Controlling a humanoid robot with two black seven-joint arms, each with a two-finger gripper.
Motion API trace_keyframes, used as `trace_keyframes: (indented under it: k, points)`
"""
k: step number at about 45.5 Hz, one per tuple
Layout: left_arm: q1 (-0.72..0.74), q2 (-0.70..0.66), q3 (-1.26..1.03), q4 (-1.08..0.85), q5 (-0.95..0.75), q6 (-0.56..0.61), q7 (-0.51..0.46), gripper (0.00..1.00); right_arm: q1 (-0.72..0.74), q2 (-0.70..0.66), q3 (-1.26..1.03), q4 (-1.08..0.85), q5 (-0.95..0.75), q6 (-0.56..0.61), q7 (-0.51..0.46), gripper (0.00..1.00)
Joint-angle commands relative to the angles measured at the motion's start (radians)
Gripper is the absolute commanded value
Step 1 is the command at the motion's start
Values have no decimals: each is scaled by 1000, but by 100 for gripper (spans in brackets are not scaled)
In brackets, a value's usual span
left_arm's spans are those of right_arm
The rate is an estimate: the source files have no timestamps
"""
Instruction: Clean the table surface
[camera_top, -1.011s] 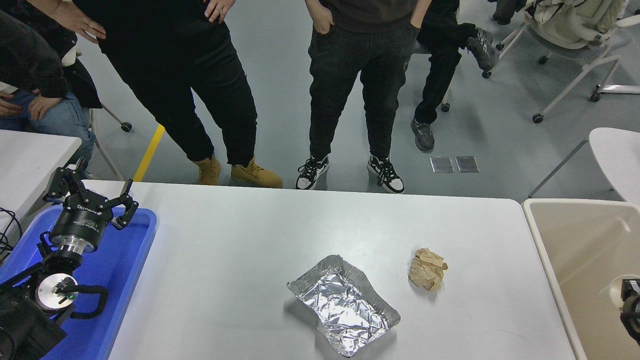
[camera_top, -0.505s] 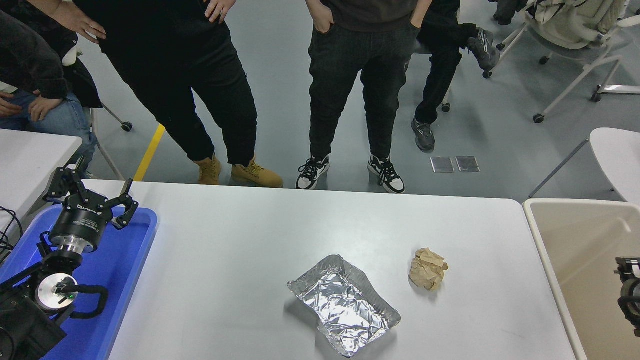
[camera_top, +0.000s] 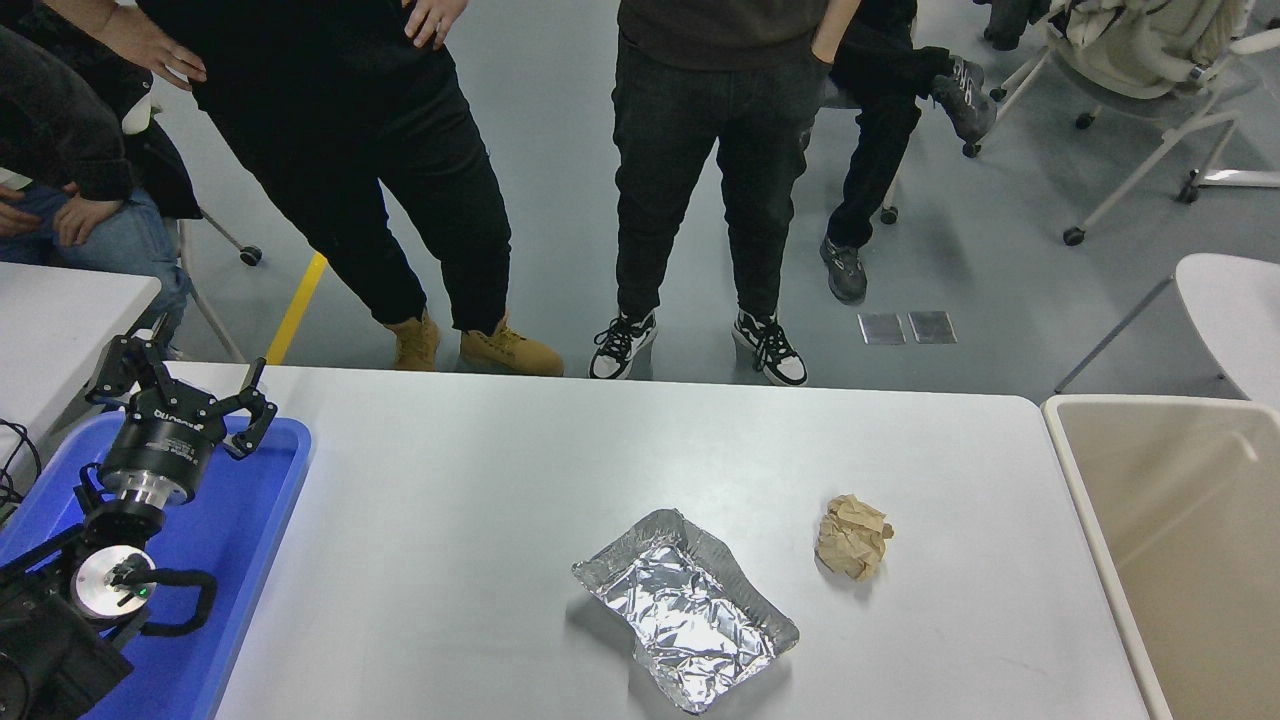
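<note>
You see a matte white-grey table surface (camera_top: 480, 500). On it lie a shiny silver foil tray (camera_top: 686, 608), creased all over, and a tan-brown crumpled paper ball (camera_top: 852, 538). The tray (camera_top: 262, 500) at the left is bright blue, the bin (camera_top: 1170, 530) at the right pale beige, and the left gripper (camera_top: 185, 390) black.

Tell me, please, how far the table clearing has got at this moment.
One whitish item has already been dropped in the bin; the crumpled foil tray and the brown paper ball both lie on the table surface. Nothing is in hand; the left gripper hangs open over the blue tray, and the right arm is out of view. Both items remain to be removed; the visible part of the beige bin at the right looks empty.
</note>
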Motion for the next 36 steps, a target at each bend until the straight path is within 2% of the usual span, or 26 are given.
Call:
trace_keyframes:
  k: [1, 17, 26, 30, 36]
  points:
    - [0, 0, 0, 0, 0, 0, 0, 100, 160, -44, 139, 15, 16, 35, 1, 98]
    - [0, 0, 0, 0, 0, 0, 0, 100, 177, -73, 445, 279, 14, 35, 2, 98]
    - [0, 0, 0, 0, 0, 0, 0, 100, 100, -55, 631, 414, 14, 33, 9, 98]
    - [0, 0, 0, 0, 0, 0, 0, 100, 48, -43, 686, 462, 8, 33, 53, 98]
    - [0, 0, 0, 0, 0, 0, 0, 100, -19, -26, 702, 515, 1, 33, 194, 98]
